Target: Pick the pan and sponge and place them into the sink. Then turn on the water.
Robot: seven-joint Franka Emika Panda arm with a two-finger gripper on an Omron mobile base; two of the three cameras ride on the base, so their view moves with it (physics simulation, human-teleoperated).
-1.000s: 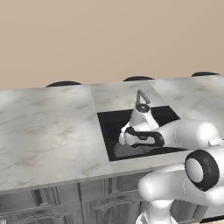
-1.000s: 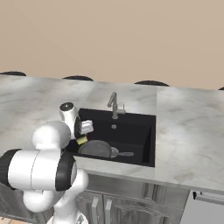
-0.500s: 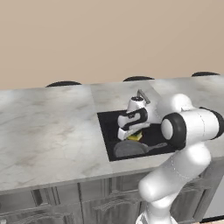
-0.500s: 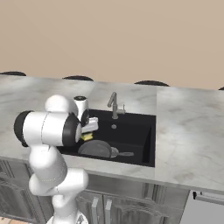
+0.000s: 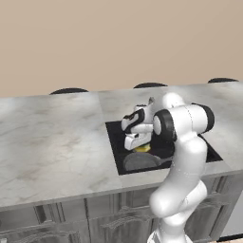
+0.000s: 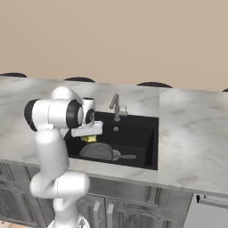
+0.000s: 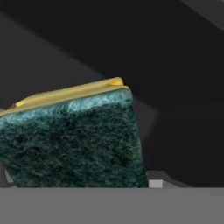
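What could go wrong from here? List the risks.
1. The sponge hangs at the gripper above the pan in the sink; released here, it may land on the pan rather than the basin floor.
2. The faucet stands just beyond the hand; swinging toward it could knock it.

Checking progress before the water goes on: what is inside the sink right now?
The pan lies in the sink. The sponge shows beneath the gripper; the hand holds it clear of the basin floor.
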